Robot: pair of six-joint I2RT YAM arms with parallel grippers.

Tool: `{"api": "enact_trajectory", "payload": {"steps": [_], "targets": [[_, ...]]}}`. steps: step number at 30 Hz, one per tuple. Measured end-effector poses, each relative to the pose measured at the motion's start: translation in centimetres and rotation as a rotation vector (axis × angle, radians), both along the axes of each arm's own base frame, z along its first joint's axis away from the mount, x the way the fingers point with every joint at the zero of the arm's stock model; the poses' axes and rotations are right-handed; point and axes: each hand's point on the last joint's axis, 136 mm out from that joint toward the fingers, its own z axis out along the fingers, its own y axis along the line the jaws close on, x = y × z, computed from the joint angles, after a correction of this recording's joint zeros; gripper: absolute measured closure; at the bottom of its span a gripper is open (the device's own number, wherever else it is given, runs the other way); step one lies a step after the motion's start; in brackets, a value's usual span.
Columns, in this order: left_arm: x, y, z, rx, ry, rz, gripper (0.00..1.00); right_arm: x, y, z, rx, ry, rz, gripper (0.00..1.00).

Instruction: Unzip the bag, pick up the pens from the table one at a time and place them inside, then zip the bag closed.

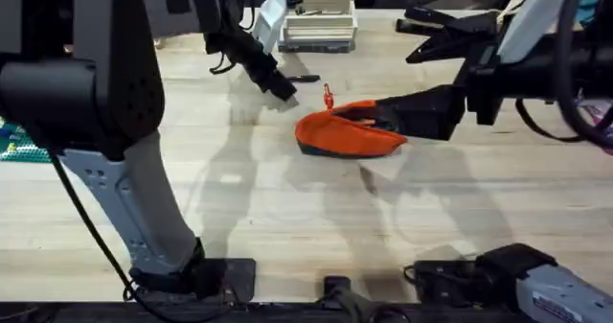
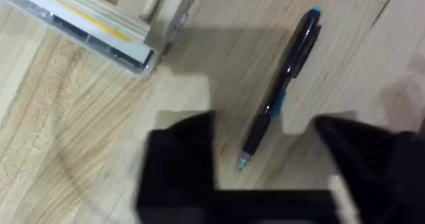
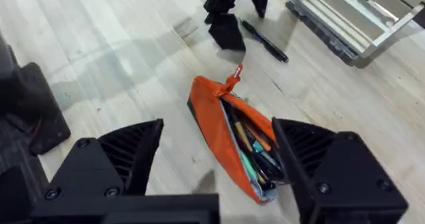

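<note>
The orange bag (image 1: 350,133) lies on the table (image 1: 287,218) near the middle, unzipped, with several pens showing inside it (image 3: 249,144) and its red zipper pull (image 3: 237,73) at the far end. One black pen (image 1: 305,77) with blue accents lies on the wood behind the bag. My left gripper (image 1: 280,81) hangs open just over that pen (image 2: 285,84), one finger on each side of its tip end. My right gripper (image 1: 385,117) is open high above the bag's right end.
A clear tray (image 1: 318,24) with pale contents stands at the back of the table, close behind the pen (image 3: 264,41). Something green (image 1: 14,141) lies at the left edge. Bare wood stretches in front of the bag.
</note>
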Motion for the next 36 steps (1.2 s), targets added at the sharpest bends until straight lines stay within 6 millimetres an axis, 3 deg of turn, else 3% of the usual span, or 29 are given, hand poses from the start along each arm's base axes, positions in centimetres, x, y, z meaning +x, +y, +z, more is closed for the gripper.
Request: {"api": "enact_trajectory", "payload": {"steps": [4,7,11,20,28,32,36], "targets": [[-0.2,0.0,0.0,0.002,0.007,0.0,0.471,0.0,0.0,0.0,0.0,0.0,0.0,0.004],[-0.4,0.0,-0.1,-0.005,0.021,0.002,0.707,0.0,0.0,0.0,0.0,0.0,0.0,0.004],[-0.8,-0.3,0.0,-0.025,0.04,-0.002,0.939,0.0,0.0,0.0,0.0,0.0,0.0,0.004],[-1.0,-0.4,0.1,-0.027,0.053,-0.003,0.96,0.0,0.0,0.0,0.0,0.0,0.0,0.004],[-2.8,-0.5,0.5,0.014,0.132,-0.006,0.959,-0.1,0.0,0.1,0.001,-0.003,0.0,0.004],[-2.8,-1.4,3.0,0.015,0.081,-0.011,0.959,-0.7,-0.2,1.2,0.011,-0.043,0.0,0.004],[-3.0,-2.7,7.5,-0.001,-0.014,-0.015,0.958,-2.1,-0.6,2.9,0.028,-0.107,0.0,0.004]]}}
